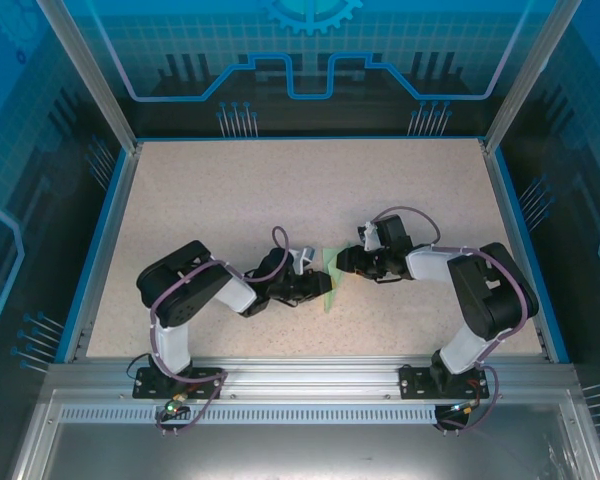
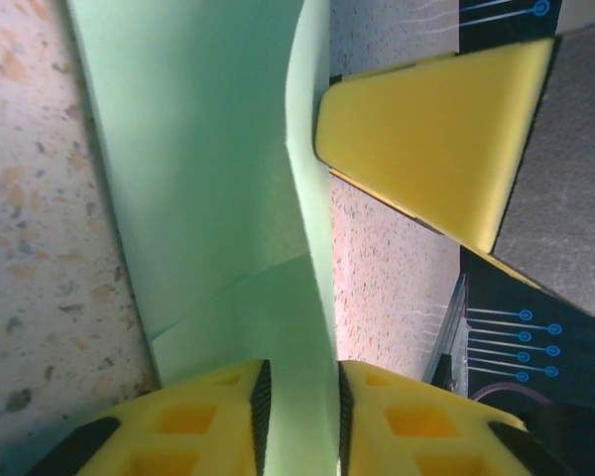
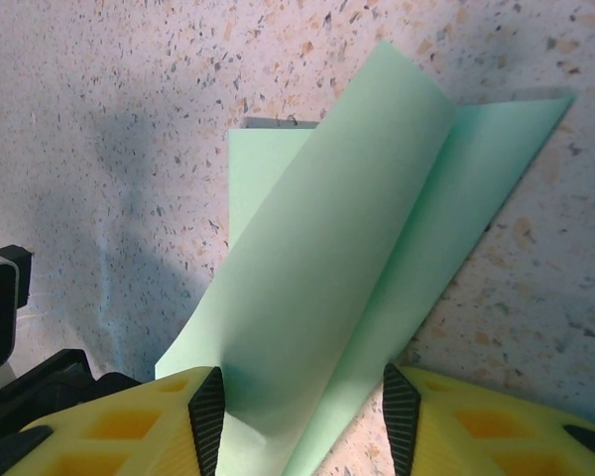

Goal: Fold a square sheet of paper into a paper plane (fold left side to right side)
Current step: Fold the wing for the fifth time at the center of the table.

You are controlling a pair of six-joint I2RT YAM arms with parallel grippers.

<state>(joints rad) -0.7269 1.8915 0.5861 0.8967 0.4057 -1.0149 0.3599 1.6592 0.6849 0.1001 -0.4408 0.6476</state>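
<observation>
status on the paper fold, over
Left gripper barely parted around the raised flap. Right gripper open, straddling the sheet. Square sheet of paper half folded. Grippers crowd each other.

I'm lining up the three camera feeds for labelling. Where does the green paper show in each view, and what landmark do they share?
Top external: sheet of paper, a small green sliver at centre, between left gripper and right gripper.
Left wrist: fills the centre-left, running down between the yellow fingers.
Right wrist: centre, flap lifted, from upper right down between the yellow fingers.
Shared landmark: the speckled tabletop.
</observation>
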